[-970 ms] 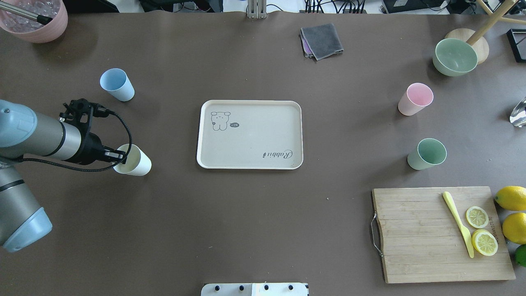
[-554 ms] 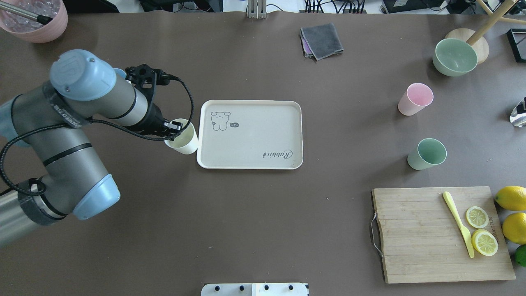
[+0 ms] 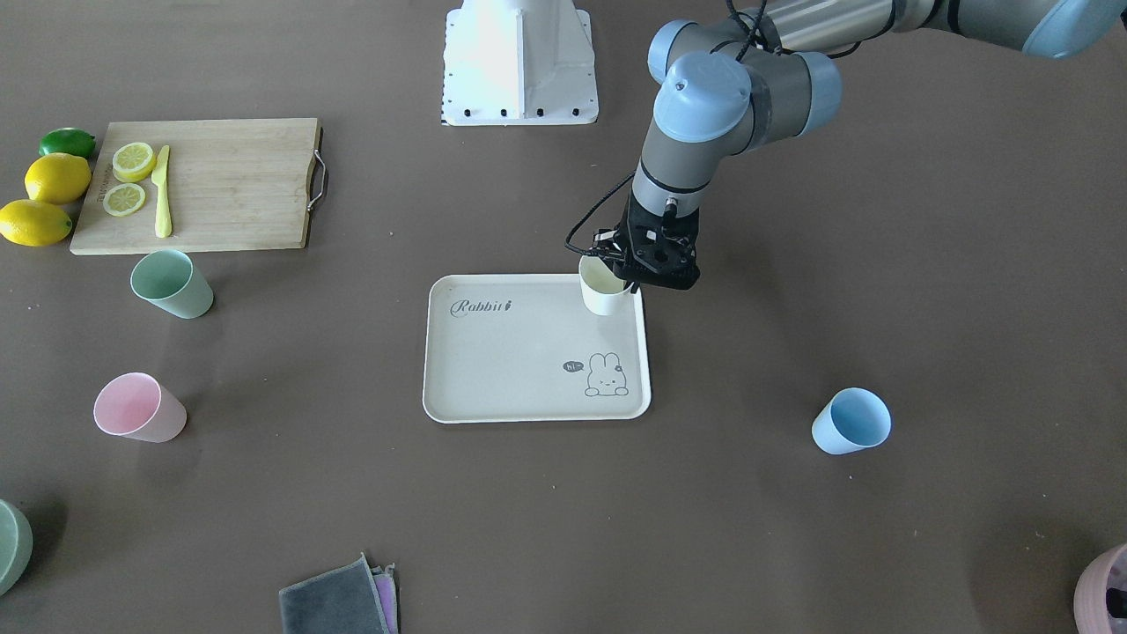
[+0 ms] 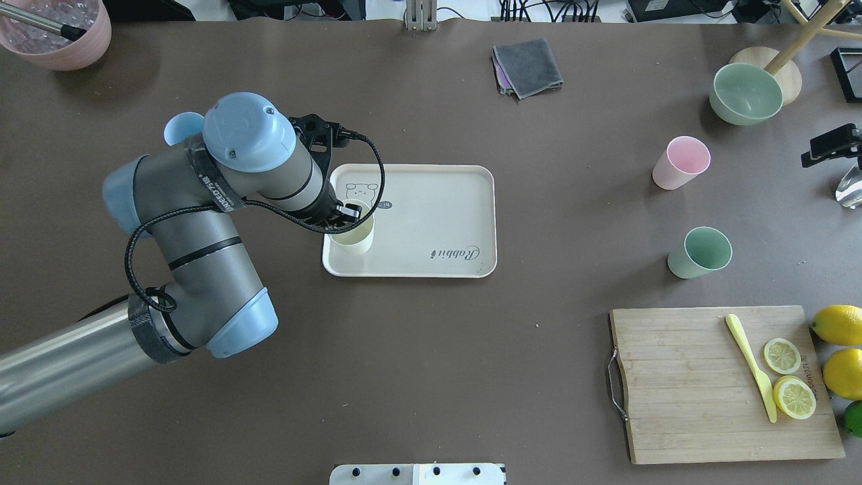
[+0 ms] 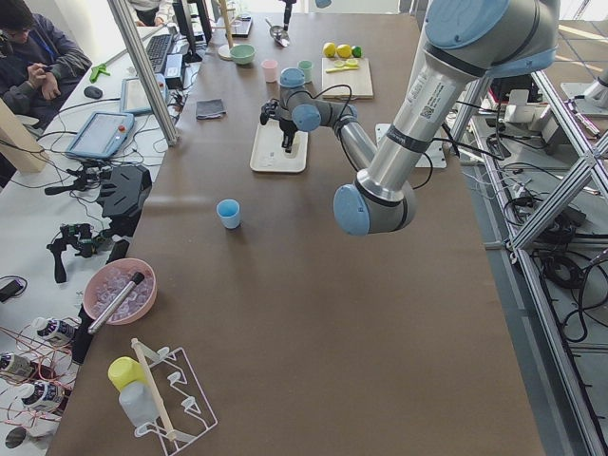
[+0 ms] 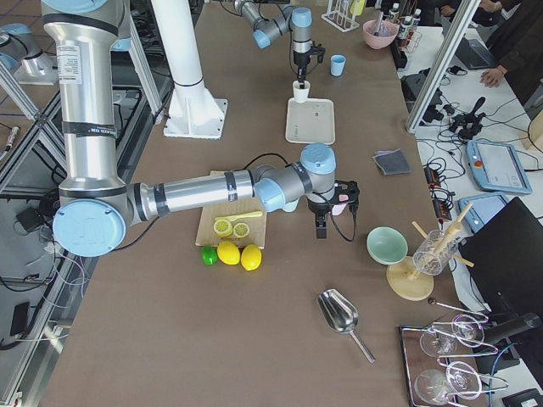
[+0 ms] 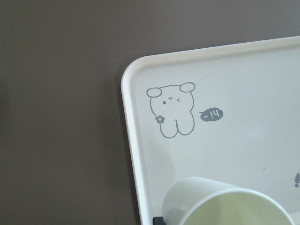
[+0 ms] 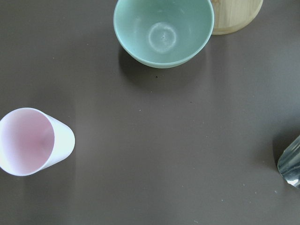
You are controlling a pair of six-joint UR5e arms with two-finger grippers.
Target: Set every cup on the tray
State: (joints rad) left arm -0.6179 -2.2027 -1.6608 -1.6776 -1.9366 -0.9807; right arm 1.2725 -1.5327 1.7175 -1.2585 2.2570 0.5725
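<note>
- Fingers of the left gripper (image 3: 627,278) are closed on the rim of the pale cream plastic cup (image 3: 603,298), one finger inside the wall and one outside.
- This cream cup stands upright and empty over the corner of the flat beige rectangular tray (image 4: 431,215) next to the bunny drawing. Whether its base rests on the tray floor cannot be told.
- In the left wrist view the cup's open mouth (image 7: 229,206) fills the lower edge, just beside the tray's raised cream rim (image 7: 129,122).
- Apart from that cup, the tray holds only its "Rabbit" lettering and the drawing.
- The right gripper (image 6: 325,217) hangs over the table near the green ceramic-looking bowl (image 4: 746,93). Its fingers are wide open.
- That green bowl is empty and touches a round wooden stand base.
- The pink plastic cup (image 4: 680,162) and the green plastic cup (image 4: 700,252) stand empty on the table, well apart from the tray.
- The light blue plastic cup (image 3: 850,421) is empty too, on the table at the other side of the tray.
- A pink bowl (image 5: 119,290) at the table's far corner holds clear, glassy pieces and a metal handle.
</note>
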